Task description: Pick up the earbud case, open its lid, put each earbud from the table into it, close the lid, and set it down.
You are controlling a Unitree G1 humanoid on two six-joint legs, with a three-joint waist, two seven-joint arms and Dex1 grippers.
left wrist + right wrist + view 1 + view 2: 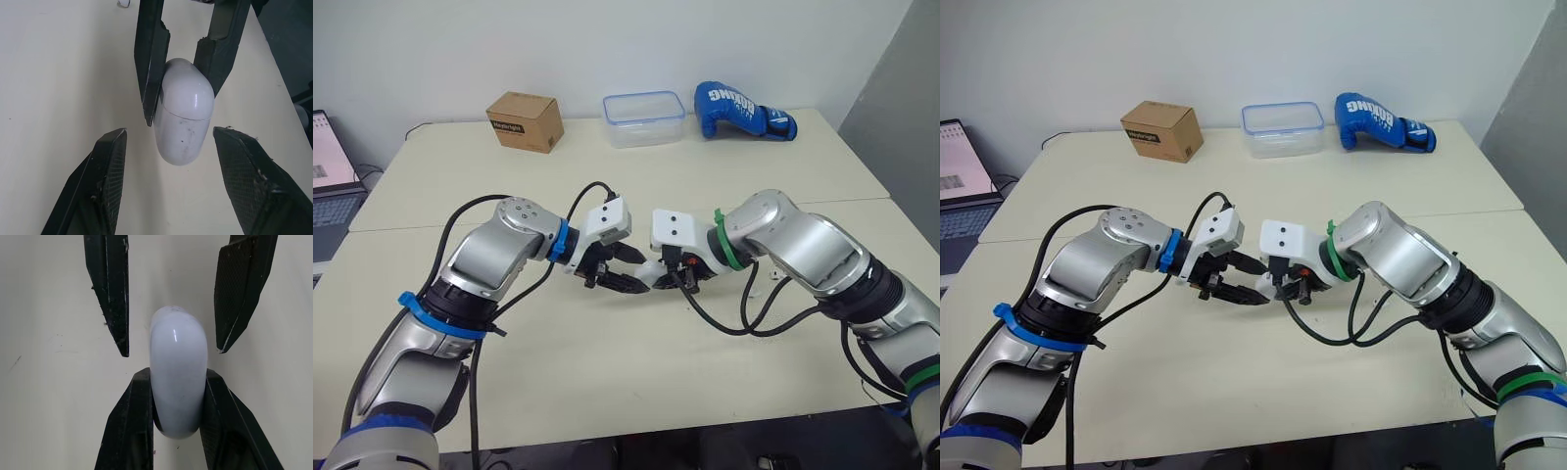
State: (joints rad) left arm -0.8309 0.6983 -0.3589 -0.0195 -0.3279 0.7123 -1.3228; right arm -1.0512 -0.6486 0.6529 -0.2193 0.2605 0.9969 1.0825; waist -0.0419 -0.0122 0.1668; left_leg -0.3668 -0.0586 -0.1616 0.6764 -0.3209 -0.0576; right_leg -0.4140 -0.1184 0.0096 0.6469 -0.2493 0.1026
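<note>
Closest to me, my right hand (178, 374) is clenched on the earbud case (177, 382), its two black fingers (132, 421) pressing the white shell from both sides. Facing it, my left hand (170, 131) is released: its fingers (102, 176) stand on either side of the case's free end with a gap on each side, touching nothing. From the left wrist I see the lid seam as a thin line across the shell, and the lid is closed. Both hands meet tip to tip over the middle of the worktop (636, 372), with the case between them. Just beside my right forearm lies a small white item (775, 277), too small for me to tell what. Along the far edge sit a cardboard box (525, 120), a clear plastic container (644, 118) and a blue boxing glove (742, 111).
</note>
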